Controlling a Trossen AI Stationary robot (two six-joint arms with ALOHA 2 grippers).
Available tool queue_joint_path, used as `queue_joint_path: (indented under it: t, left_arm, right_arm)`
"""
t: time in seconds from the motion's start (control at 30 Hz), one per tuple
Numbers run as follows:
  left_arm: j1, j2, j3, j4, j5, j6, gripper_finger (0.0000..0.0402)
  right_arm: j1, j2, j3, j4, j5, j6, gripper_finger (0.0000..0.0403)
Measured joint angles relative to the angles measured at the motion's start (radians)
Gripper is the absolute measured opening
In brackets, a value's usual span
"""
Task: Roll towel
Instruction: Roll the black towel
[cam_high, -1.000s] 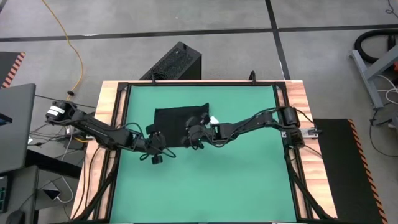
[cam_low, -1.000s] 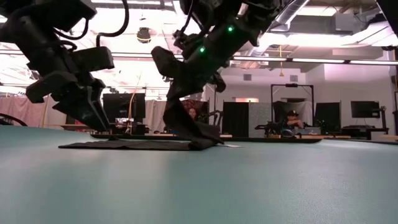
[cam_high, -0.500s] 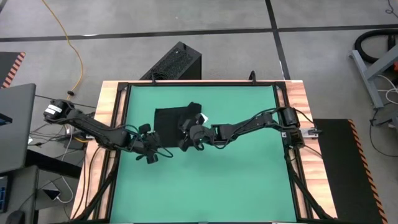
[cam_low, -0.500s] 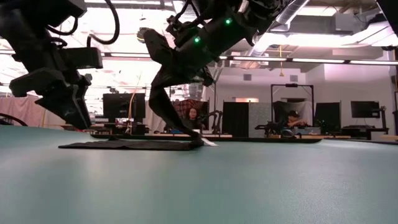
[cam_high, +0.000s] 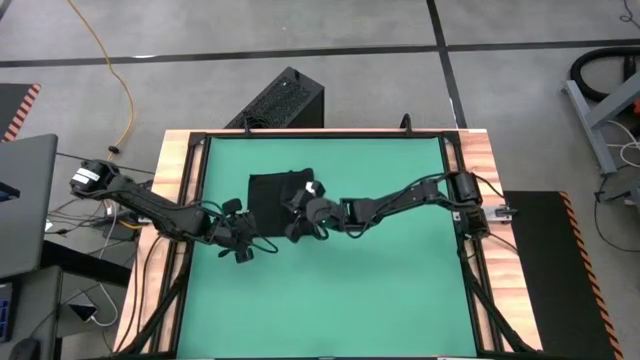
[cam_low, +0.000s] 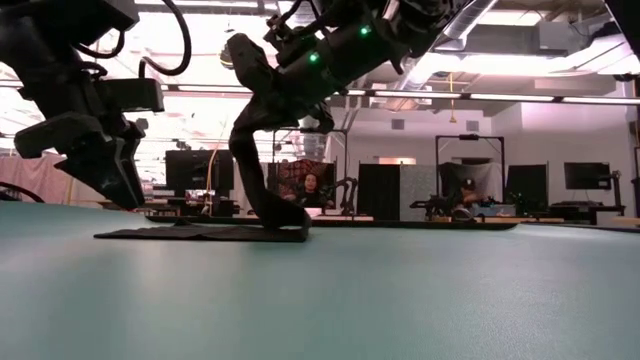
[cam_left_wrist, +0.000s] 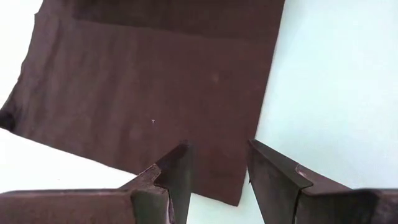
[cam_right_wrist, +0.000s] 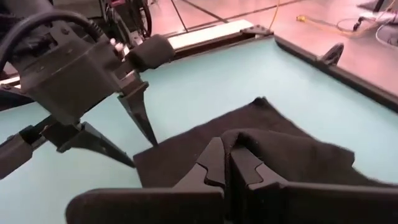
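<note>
The black towel (cam_high: 272, 194) lies on the green mat, and its right part is lifted and curled over toward the left. Its white tag (cam_high: 312, 187) shows beside my right gripper (cam_high: 298, 212). That gripper is shut on the raised part and stands above the towel's right half. In the low view the raised cloth (cam_low: 262, 185) hangs in a curve from it. My left gripper (cam_left_wrist: 217, 177) is open and hovers over the towel's near corner (cam_left_wrist: 239, 186), touching nothing. It also shows in the high view (cam_high: 240, 243). My right gripper pinches a raised fold of the towel (cam_right_wrist: 267, 146) between its two shut fingers; one layer or several, I cannot tell. The fingers come slanting down from the table's right. The cloth hangs slack below them (cam_low: 255, 170), and its lower end (cam_low: 290, 218) rests on the flat part of the towel.
A black ribbed box (cam_high: 283, 100) stands on the floor beyond the table's far edge. The mat has a black frame (cam_high: 325, 134) with wooden borders. Bare green mat (cam_high: 330, 300) stretches toward the near side. A laptop (cam_high: 20, 200) sits off the table's left.
My right gripper has gone toward the table's left and a little up with the towel's right edge. The raised part has curled farther over the flat part, and the tag has moved left with it. My left gripper has drawn back toward the table's left.
</note>
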Motion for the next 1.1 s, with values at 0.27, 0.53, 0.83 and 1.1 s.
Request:
queue_joint_path:
  t: [0.27, 0.53, 0.83, 1.1]
  left_arm:
    - [0.0, 0.0, 0.0, 0.0, -0.002, 0.0, 0.0137]
    - [0.0, 0.0, 0.0, 0.001, -0.002, -0.001, 0.0137]
    - [0.0, 0.0, 0.0, 0.001, -0.002, 0.0, 0.0137]
    - [0.0, 0.001, 0.0, 0.005, -0.002, -0.001, 0.0137]
  right_arm:
    - [-0.001, 0.0, 0.0, 0.087, -0.022, -0.05, 0.0012]
    - [-0.01, 0.0, 0.0, 0.081, -0.026, -0.05, 0.0012]
    - [-0.014, 0.0, 0.0, 0.042, -0.099, -0.027, 0.0022]
    - [-0.028, 0.0, 0.0, 0.026, -0.127, -0.027, 0.0063]
